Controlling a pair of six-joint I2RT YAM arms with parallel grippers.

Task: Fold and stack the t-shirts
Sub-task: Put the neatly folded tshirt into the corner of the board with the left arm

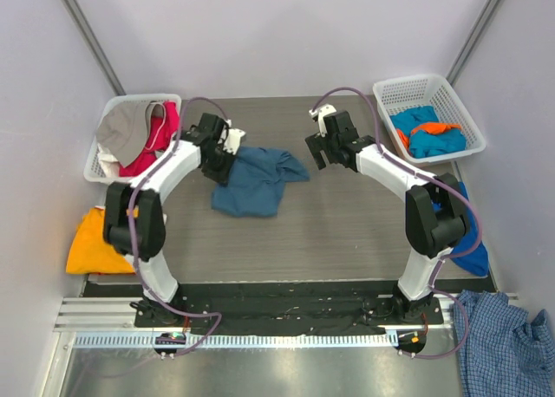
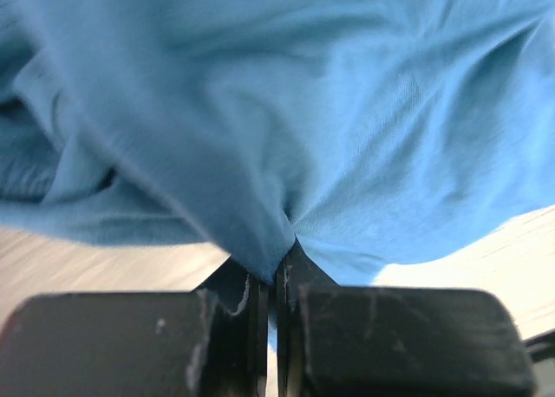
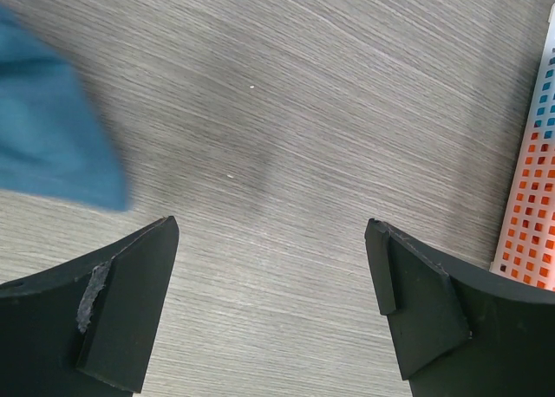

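So the left claw was pinched on a fold of the teal t-shirt, probably to spread it; the right claw gaped over the counter, shirt just beside.

a: what's under the right gripper?
b: wood-grain table, showing between its wide-spread fingers.
a: anything else?
b: a teal-blue t-shirt corner beyond one finger, a white mesh basket beyond the other.
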